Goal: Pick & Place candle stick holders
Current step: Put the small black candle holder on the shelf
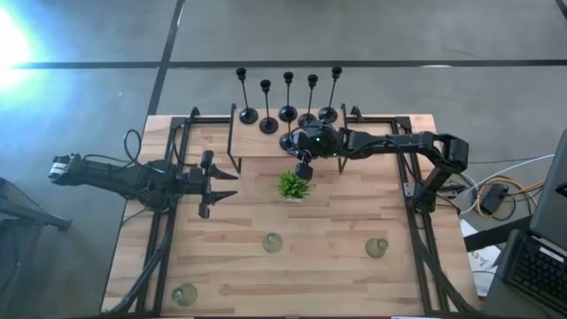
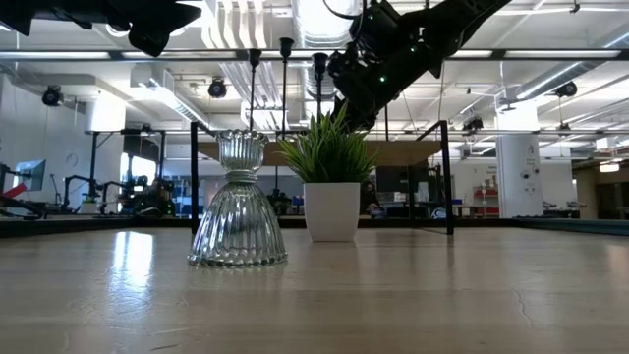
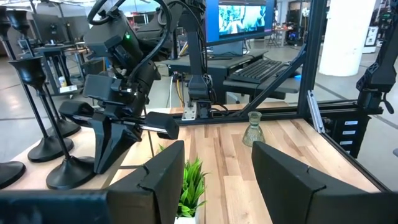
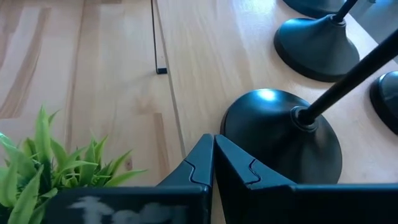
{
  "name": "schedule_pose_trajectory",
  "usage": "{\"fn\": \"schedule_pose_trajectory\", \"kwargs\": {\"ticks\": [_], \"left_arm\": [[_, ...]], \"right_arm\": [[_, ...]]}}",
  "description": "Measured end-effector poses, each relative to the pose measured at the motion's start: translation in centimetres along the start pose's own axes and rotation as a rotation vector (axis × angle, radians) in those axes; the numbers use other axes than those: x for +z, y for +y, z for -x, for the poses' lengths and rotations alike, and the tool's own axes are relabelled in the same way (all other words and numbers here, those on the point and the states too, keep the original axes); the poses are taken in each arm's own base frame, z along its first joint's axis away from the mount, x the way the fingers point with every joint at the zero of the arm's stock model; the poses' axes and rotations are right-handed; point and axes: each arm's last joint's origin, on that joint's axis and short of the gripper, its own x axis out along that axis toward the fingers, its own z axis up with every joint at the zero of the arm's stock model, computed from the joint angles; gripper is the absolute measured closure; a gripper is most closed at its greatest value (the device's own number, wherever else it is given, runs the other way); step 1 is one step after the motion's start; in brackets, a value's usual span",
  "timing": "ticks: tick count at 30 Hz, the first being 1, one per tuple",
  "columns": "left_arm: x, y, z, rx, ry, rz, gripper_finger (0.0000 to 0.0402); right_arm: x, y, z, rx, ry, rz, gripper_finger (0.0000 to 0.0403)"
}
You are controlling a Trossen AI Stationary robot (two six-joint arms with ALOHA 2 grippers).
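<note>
Right end effector [image 4: 213, 163] closed, empty, beside a black candlestick's base [image 4: 281, 140] near the tabletop's far edge. It should open before descending on the stem. Left end effector [image 3: 211, 180] part open, idle at left edge.

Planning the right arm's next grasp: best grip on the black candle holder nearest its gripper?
Probably the thin stem of the black candle holder, above its domed base, approached from the plant side. The base looks too wide and sloped; the stem stands upright, and the shut right gripper must open first.
</note>
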Motion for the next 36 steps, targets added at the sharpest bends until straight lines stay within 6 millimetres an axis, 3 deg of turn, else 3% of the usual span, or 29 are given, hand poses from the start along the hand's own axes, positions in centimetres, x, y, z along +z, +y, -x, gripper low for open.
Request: {"fn": "schedule_pose_trajectory", "kwargs": {"ticks": [36], "left_arm": [[0.0,0.0,0.0,0.0,-0.002,0.001,0.0209]], "right_arm": [[-0.1,-2.5,-0.3,-0.052,-0.033,-0.021,0.0395]]}}
